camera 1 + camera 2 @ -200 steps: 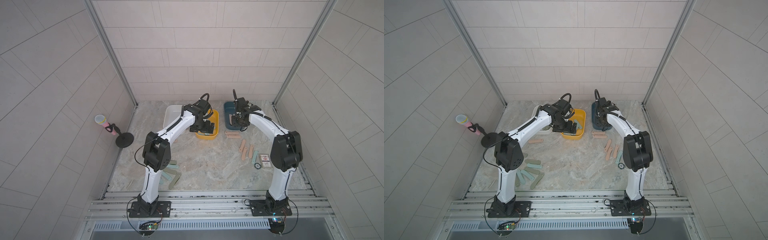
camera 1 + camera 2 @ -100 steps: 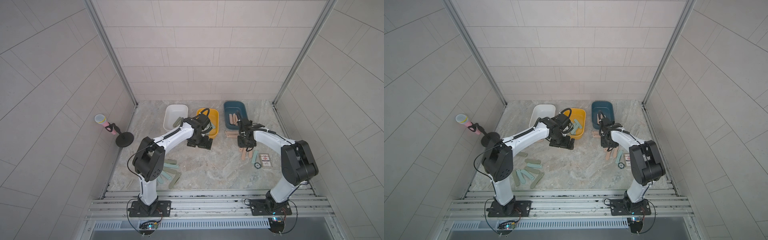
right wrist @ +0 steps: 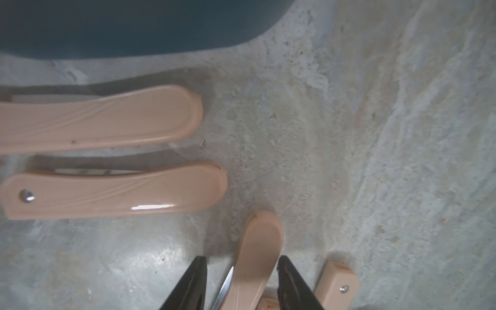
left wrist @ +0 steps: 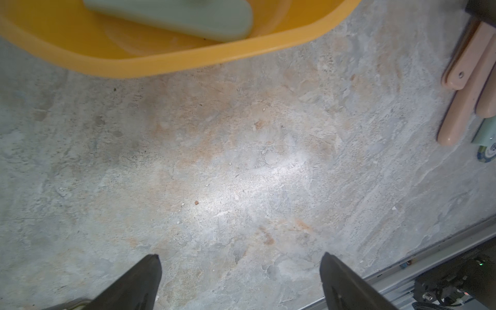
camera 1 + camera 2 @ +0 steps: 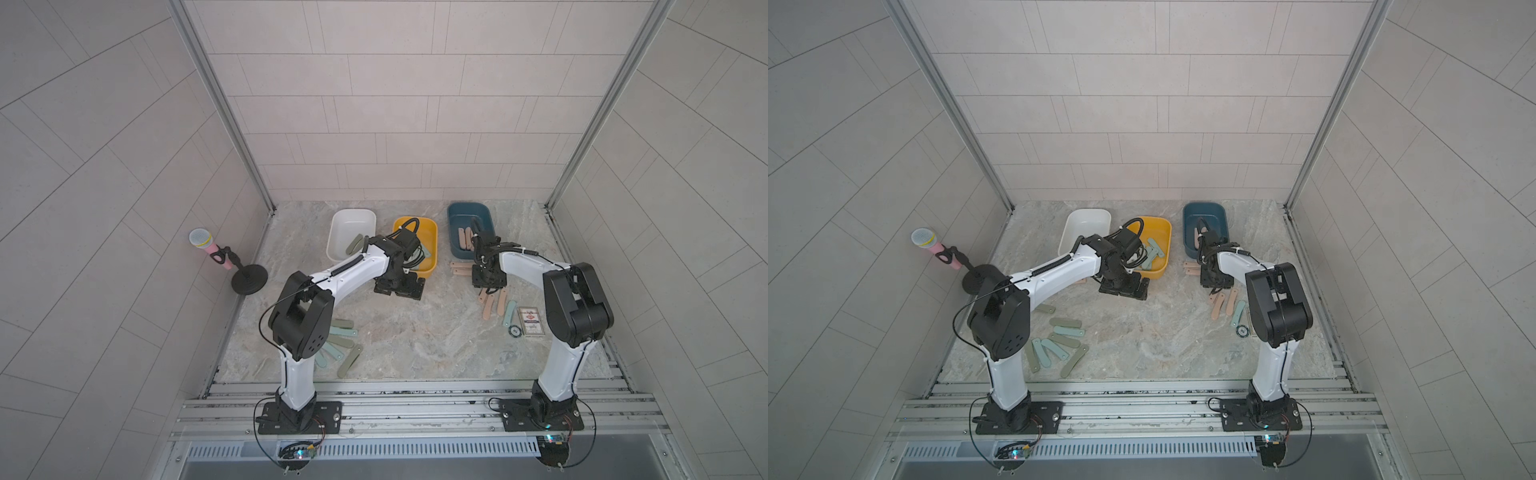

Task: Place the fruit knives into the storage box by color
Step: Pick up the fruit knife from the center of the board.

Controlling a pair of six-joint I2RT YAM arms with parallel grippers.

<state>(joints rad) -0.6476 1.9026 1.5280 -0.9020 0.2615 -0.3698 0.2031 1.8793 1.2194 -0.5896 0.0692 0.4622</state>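
Three storage boxes stand at the back: white point(image 5: 351, 216) with an olive knife point(image 5: 355, 245), yellow point(image 5: 430, 237) with teal knives point(image 5: 1152, 253), blue point(image 5: 469, 208) with peach-pink knives point(image 5: 463, 239). My right gripper point(image 5: 489, 282) is low over the pink knives on the floor point(image 5: 488, 305). In the right wrist view its jaws point(image 3: 242, 258) straddle one pink knife point(image 3: 260, 241), open, with a gap on one side. Two more pink knives point(image 3: 115, 190) lie beside the blue box point(image 3: 134, 24). My left gripper point(image 5: 399, 286) hangs wide open and empty point(image 4: 240, 261) over bare floor by the yellow box point(image 4: 161, 61).
Several olive and teal knives point(image 5: 1065, 332) lie by the left arm's base. A teal knife point(image 5: 509, 313), a printed card point(image 5: 530, 325) and a small black disc point(image 5: 515, 331) sit near the right arm. A toy microphone on a stand point(image 5: 208, 245) is at the left wall.
Both arms have drawn back from the boxes toward the front. The left gripper left the yellow box and now hangs above the floor. The right gripper left the blue box and came down around a pink knife.
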